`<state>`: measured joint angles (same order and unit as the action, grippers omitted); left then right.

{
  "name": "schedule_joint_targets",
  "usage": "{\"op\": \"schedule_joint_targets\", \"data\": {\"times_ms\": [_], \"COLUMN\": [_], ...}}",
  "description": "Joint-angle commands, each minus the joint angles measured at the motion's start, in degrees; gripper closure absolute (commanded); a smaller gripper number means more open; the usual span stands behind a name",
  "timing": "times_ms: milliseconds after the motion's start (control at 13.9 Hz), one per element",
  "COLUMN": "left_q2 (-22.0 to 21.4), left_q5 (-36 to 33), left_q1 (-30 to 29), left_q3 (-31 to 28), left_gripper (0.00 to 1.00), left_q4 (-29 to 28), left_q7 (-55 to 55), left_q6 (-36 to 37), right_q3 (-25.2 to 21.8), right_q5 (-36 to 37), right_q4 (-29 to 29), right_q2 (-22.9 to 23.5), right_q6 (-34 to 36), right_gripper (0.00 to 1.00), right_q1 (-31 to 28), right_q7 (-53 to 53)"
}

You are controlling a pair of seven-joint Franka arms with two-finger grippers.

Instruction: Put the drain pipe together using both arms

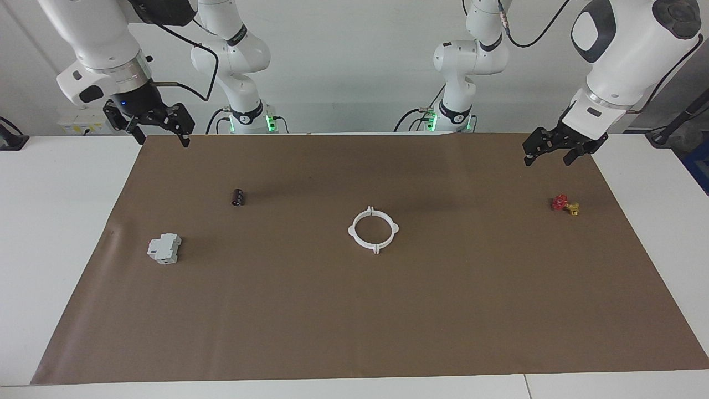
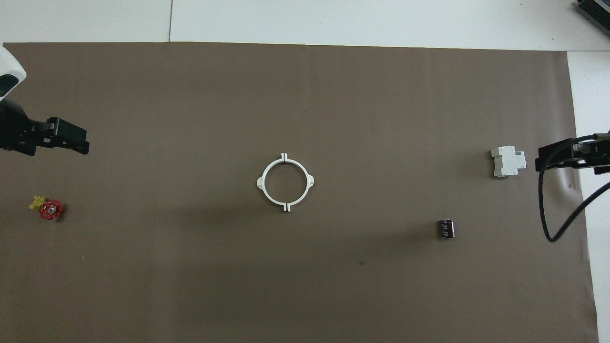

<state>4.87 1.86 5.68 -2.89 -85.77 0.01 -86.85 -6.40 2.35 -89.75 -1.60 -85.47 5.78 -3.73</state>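
Observation:
The drain pipe (image 1: 351,231) lies flat at the middle of the brown mat, its two white half-ring arcs closed into one ring (image 2: 261,182) with small tabs at the seams and sides. Nothing touches it. My left gripper (image 1: 547,160) hangs open and empty above the mat's edge at the left arm's end, over ground a little farther from the robots than the red-and-yellow valve; in the overhead view the left gripper (image 2: 71,143) shows at the frame's edge. My right gripper (image 1: 162,138) hangs open and empty above the mat's side edge at the right arm's end, and in the overhead view the right gripper (image 2: 548,162) is beside the grey block.
A grey boxy block (image 1: 164,249) (image 2: 508,161) and a small black cylinder (image 1: 238,197) (image 2: 446,228) lie toward the right arm's end. A red-and-yellow valve piece (image 1: 565,204) (image 2: 47,207) lies toward the left arm's end. The brown mat (image 1: 354,332) covers most of the white table.

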Motion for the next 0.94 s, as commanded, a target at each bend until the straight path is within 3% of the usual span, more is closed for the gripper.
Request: {"op": "schedule_joint_targets", "data": {"times_ms": [0, 863], "left_q2": [0.57, 0.05], "left_q5": [0.25, 0.16], "left_q1": [-0.14, -0.14], "left_q3": [0.08, -0.10], "left_gripper": [0.00, 0.00], "left_q4": [1.39, -1.42], "left_q7": [-0.18, -0.10], "left_q6": [1.15, -1.31], "right_q3": [-0.02, -0.02], "right_q5": [-1.38, -1.38], "right_q4": [0.54, 0.54], "right_q2": [0.02, 0.02], "right_q6": [0.92, 0.92], "right_gripper": [0.00, 0.00], "right_q1": [-0.42, -0.42], "right_q7": [1.18, 1.18]}}
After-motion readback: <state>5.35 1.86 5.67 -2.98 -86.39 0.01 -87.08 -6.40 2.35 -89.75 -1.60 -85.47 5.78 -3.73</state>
